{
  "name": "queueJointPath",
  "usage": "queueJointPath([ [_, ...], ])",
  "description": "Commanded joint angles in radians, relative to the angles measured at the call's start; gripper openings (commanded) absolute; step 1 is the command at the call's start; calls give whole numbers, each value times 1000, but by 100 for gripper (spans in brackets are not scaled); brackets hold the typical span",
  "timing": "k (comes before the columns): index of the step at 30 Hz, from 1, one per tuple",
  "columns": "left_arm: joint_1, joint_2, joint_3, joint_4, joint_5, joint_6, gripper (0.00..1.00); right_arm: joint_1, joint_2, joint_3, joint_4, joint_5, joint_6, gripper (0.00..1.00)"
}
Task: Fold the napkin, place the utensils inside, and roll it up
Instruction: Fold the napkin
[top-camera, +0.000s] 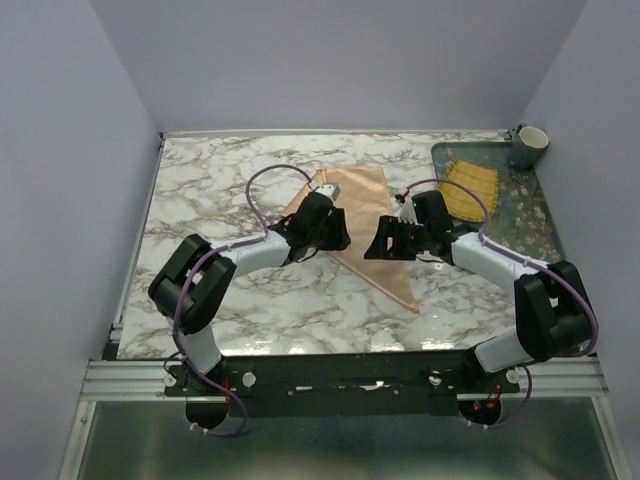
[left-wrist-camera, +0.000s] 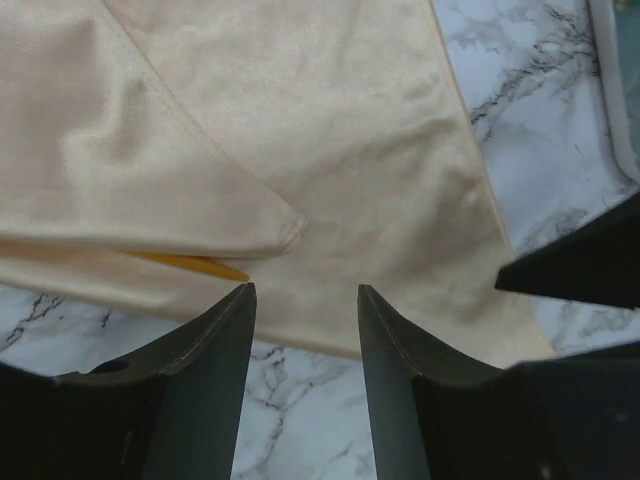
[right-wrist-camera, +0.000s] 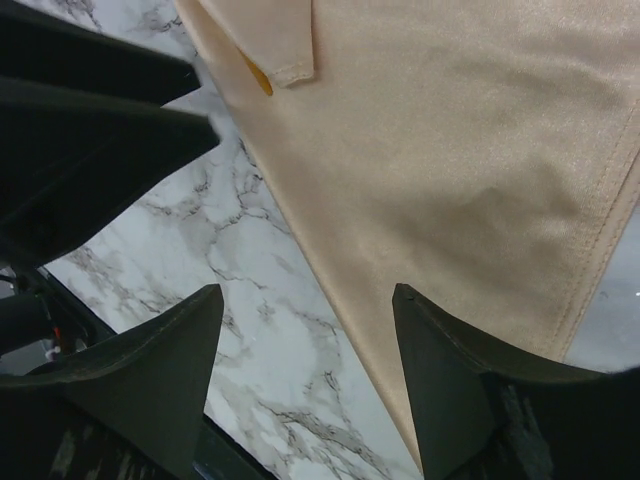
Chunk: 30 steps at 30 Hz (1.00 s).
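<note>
Where the two arms meet over the middle of the white, grey-veined marble tabletop (top-camera: 220, 190), the plain peach-orange cloth napkin (top-camera: 365, 200) lies flat on the stone. It is folded into a long triangle whose narrow tip points toward the near edge. One corner of the napkin is turned over onto its own surface as a small flap (left-wrist-camera: 200, 190). A thin yellow-orange sliver (left-wrist-camera: 190, 265) shows just under the flap's hem; what it is cannot be told.

The left gripper (left-wrist-camera: 305, 290) sits at the napkin's left border, its jaws parted to a moderate gap with nothing between them, only cloth and marble below. The right gripper (right-wrist-camera: 310, 295) faces it from the napkin's right side, over the long slanted edge. Its jaws are spread wider and are likewise empty. The two grippers are close together but apart.

At the far right corner sits a dark speckled rectangular tray (top-camera: 525, 215). It carries a yellow checked waffle-textured cloth (top-camera: 470, 190) and a grey-green cup (top-camera: 528, 147).
</note>
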<state>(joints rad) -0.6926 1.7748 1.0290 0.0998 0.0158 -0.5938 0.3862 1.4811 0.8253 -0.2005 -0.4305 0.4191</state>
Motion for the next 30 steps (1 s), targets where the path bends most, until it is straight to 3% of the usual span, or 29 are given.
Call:
queueJointPath([
  [1,37,-198,-17,-38,151,-15,55,-12,51,41,80,-75,47,80],
  [5,120,-219,11,-136,182,-75,51,-10,180,113,234,-212,176,81],
  [9,240,-201,2,-149,239,-129,48,3,257,170,289,-194,270,80],
  [11,263,-184,11,-158,254,-153,47,16,293,202,286,-168,264,79],
  [16,294,-138,11,-134,334,-225,40,34,370,248,280,-156,239,67],
  [30,344,-186,-46,-106,365,-235,39,51,433,276,211,-51,156,70],
])
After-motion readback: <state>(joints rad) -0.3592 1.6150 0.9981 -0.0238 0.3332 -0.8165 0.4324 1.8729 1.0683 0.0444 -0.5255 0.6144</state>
